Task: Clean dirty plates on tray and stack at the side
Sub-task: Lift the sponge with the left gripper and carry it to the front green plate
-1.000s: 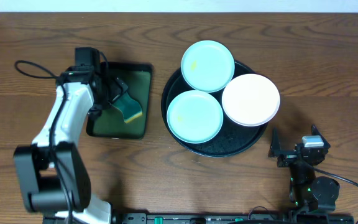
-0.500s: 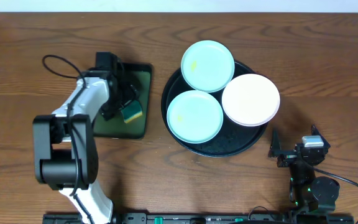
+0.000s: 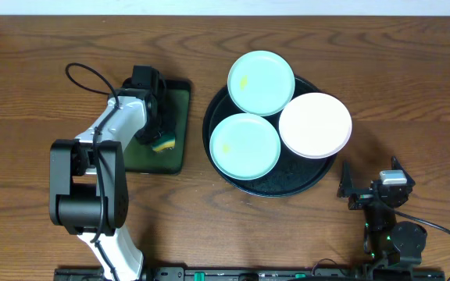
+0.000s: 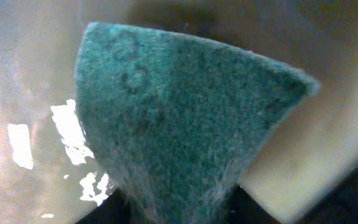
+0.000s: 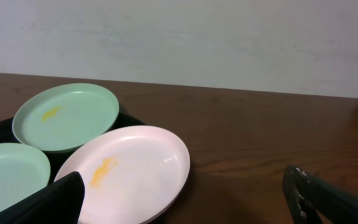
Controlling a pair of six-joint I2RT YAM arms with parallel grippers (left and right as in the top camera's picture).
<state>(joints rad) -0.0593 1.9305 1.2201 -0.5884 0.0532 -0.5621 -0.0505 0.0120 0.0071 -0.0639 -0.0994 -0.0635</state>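
Observation:
Three plates lie on the round black tray [image 3: 287, 184]: a mint plate [image 3: 261, 82] at the back, a second mint plate [image 3: 244, 145] at the front left, and a white plate [image 3: 315, 125] on the right rim. Each carries a yellowish smear, plain in the right wrist view on the white plate [image 5: 129, 171] and the far mint plate [image 5: 67, 115]. My left gripper [image 3: 156, 129] is down in the green tray, shut on a sponge [image 3: 163, 144]. The sponge's green scouring face [image 4: 179, 112] fills the left wrist view. My right gripper [image 3: 369, 178] hovers open well above bare table right of the black tray.
The rectangular dark green tray [image 3: 178, 97] sits left of the black tray. A black cable [image 3: 80, 78] loops off the left arm. Brown wood tabletop [image 3: 412, 86] lies bare to the right of the plates and along the front.
My left arm swung right across the green tray and its jaws closed on the sponge, which shifted slightly. The right arm and the plates stayed still.

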